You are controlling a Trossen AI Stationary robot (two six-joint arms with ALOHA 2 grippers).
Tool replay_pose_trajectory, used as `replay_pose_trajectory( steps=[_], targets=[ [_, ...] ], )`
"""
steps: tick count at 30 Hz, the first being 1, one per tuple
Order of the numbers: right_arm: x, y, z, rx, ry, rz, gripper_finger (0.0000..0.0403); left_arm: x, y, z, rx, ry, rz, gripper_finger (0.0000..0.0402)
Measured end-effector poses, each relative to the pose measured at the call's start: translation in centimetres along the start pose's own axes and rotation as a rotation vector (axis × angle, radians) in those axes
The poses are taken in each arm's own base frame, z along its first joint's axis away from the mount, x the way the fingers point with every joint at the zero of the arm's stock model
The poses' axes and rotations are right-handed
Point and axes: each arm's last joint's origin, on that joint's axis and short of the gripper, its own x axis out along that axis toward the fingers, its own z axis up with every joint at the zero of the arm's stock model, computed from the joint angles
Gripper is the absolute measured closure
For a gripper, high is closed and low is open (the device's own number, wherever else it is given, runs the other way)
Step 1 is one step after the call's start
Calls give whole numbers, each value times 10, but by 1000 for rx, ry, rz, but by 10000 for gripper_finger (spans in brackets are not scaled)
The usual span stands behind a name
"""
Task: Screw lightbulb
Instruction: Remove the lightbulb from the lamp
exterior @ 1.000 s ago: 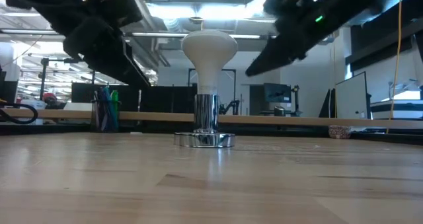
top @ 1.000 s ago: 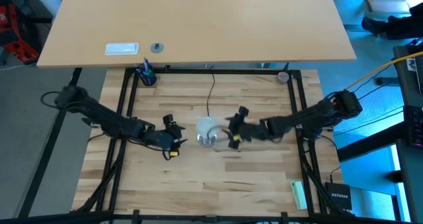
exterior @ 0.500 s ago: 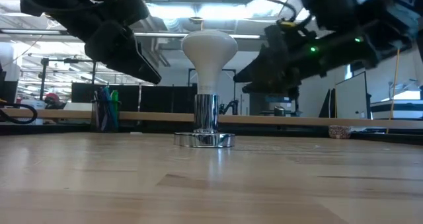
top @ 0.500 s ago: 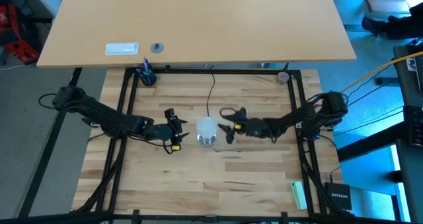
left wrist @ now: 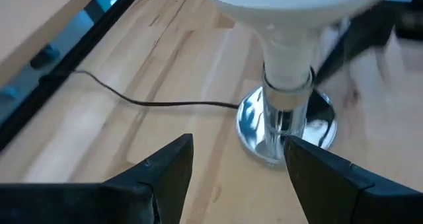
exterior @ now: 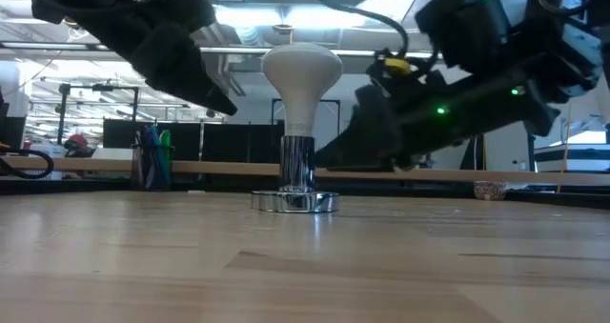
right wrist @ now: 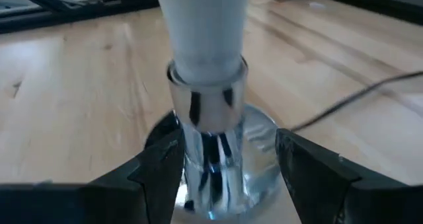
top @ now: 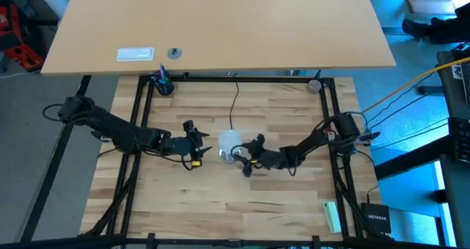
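The matte white lightbulb (top: 230, 140) stands upright at the table's middle, its neck (right wrist: 206, 59) set in the silver socket (exterior: 296, 171). The socket rests on its round base (exterior: 294, 202). My left gripper (top: 199, 143) is open, level with the bulb on the bulb's left and raised off the table; in the left wrist view (left wrist: 241, 178) the socket (left wrist: 283, 121) lies just ahead of its fingers. My right gripper (top: 244, 159) is open and low at the socket's near right. In the right wrist view (right wrist: 228, 174) its fingers stand on either side of the socket (right wrist: 208, 115), and no touch shows.
A thin black cord (top: 235, 102) runs from the socket to the table's far edge. A pen cup (top: 162, 84) stands at the far left and a small round object (top: 314, 85) at the far right. A green item (top: 332, 217) lies at the near right. Black frame rails (top: 139, 117) border the table.
My right gripper has come down and moved toward the table's left and near edge, from above and right of the bulb to low beside the socket. My left gripper has edged a little toward the bulb. The bulb and socket have stayed still.
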Motion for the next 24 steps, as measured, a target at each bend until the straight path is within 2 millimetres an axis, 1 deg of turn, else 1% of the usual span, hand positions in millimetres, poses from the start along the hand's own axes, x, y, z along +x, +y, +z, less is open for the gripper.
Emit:
replay_pose_trajectory(
  steps=[3, 5, 10, 12, 15, 19, 24],
  targets=[
    [6, 3, 5, -21, -18, -4, 166, 0, 0, 0, -81, 0, 1, 174],
    [8, 5, 7, -33, -20, 15, 166, 0, 0, 0, -120, 2, 1, 164],
    [9, 5, 6, -37, -19, 9, 166, 1, 1, 0, -234, 0, 4, 117],
    [12, 4, 5, -30, -27, 6, 166, 1, 1, 0, -217, 0, 5, 102],
    [22, 3, 4, -26, -21, 7, 166, 1, 1, 1, -187, -9, 2, 90],
    [35, 1, 0, -35, 10, 12, 166, 1, 1, 5, -153, -42, -4, 90],
    [40, 3, 7, -51, -12, -29, 166, 1, 1, 5, -135, -45, -3, 93]
  ],
)
